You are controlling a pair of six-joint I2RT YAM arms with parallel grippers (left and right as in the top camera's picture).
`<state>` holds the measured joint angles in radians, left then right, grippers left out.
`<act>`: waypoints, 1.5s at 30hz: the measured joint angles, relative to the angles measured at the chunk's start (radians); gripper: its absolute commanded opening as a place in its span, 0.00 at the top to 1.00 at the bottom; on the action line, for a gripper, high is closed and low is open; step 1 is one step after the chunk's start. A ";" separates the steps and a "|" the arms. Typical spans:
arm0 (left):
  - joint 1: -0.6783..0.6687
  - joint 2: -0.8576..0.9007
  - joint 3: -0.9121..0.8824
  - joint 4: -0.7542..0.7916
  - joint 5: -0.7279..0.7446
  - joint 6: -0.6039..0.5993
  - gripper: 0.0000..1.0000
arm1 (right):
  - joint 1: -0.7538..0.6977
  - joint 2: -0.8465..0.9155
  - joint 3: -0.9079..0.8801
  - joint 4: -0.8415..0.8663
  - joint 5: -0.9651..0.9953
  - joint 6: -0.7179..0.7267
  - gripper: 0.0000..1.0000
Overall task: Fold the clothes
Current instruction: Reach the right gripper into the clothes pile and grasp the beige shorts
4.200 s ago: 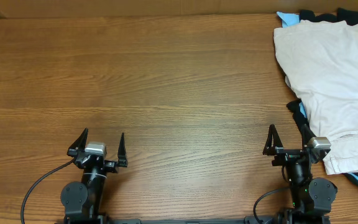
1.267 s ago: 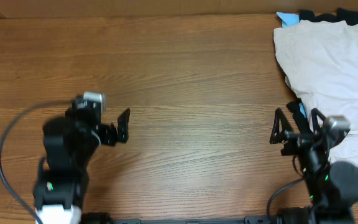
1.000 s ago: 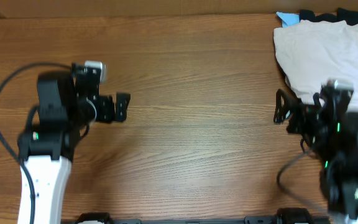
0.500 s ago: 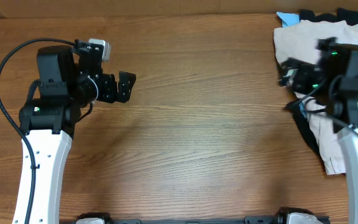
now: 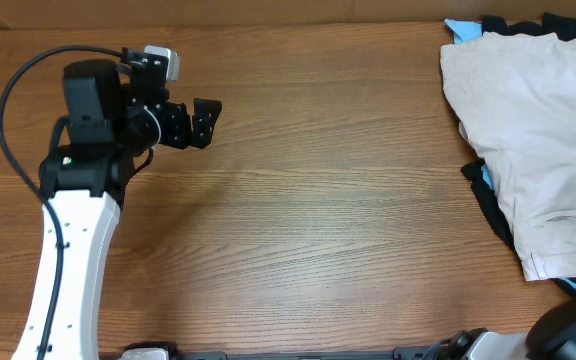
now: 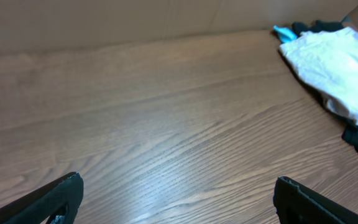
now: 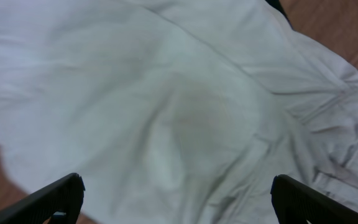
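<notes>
The cream shorts [image 5: 533, 140] lie crumpled on top of a pile at the table's right edge; they also show far off in the left wrist view [image 6: 340, 68] and fill the right wrist view [image 7: 185, 106]. My left gripper [image 5: 203, 122] is open and empty above the bare table at the far left, its fingertips framing wood in the left wrist view [image 6: 179, 202]. My right gripper is mostly off the right edge in the overhead view; in the right wrist view its fingertips [image 7: 179, 199] are open just above the shorts, holding nothing.
A light blue garment [image 5: 460, 30] and a black garment [image 5: 528, 24] stick out from under the shorts at the back right. More black cloth [image 5: 490, 205] and blue cloth show at the pile's left side. A cardboard wall [image 6: 104, 22] runs along the table's far edge.
Both arms moved back from the front edge. The left arm rose as it moved back. The right arm moved back and right over the shorts, now nearly off the overhead frame.
</notes>
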<state>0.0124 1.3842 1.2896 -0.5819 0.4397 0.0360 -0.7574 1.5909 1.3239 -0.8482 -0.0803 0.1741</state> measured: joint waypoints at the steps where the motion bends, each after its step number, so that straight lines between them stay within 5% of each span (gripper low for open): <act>1: 0.000 0.014 0.000 0.000 0.002 0.000 0.00 | -0.018 0.028 0.000 0.003 0.003 -0.010 0.00; 21: 0.000 0.133 0.000 0.018 -0.002 0.000 0.00 | -0.113 0.226 0.000 0.126 0.009 -0.067 0.04; 29: 0.000 0.133 0.000 0.036 -0.014 0.000 0.00 | -0.113 0.253 0.000 0.141 0.009 -0.072 0.35; 35: 0.000 0.133 0.000 0.044 -0.021 0.000 0.00 | -0.113 0.253 0.000 0.137 0.009 -0.071 0.47; 43: 0.000 0.133 0.000 0.045 -0.024 0.000 0.05 | -0.114 0.262 0.000 0.135 0.015 -0.069 0.95; 45: 0.000 0.133 0.000 0.045 -0.025 0.000 0.09 | -0.118 0.266 0.000 0.131 0.016 -0.073 0.96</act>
<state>0.0124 1.5173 1.2896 -0.5373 0.4149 0.0360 -0.8757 1.8565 1.3239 -0.7170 -0.0639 0.1013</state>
